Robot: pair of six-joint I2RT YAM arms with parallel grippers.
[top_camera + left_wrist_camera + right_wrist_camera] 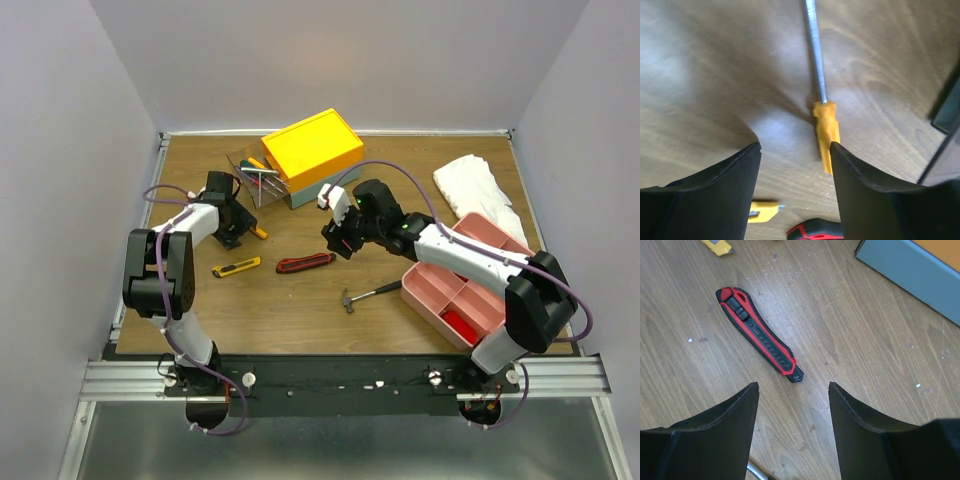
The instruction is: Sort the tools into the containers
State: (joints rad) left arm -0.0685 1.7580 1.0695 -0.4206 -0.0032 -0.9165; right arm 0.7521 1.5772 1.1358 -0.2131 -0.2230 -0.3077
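Observation:
An orange-handled screwdriver (826,132) lies flat on the wooden table, its steel shaft (814,50) pointing away. My left gripper (795,147) hovers open just above it, the handle's end beside the right finger (875,200). From above, this gripper (232,225) is left of the yellow-topped container (310,148), whose clear drawer (255,175) is pulled out with tools in it. A red utility knife (760,335) lies ahead of my right gripper (793,386), which is open and empty. A yellow utility knife (236,268) and a small hammer (368,294) lie nearer the front.
A pink compartment tray (432,285) with a red item in it stands at the front right. A white cloth (478,185) lies behind it. The container's grey base (910,270) is close ahead of the right gripper. Walls close in the table on three sides.

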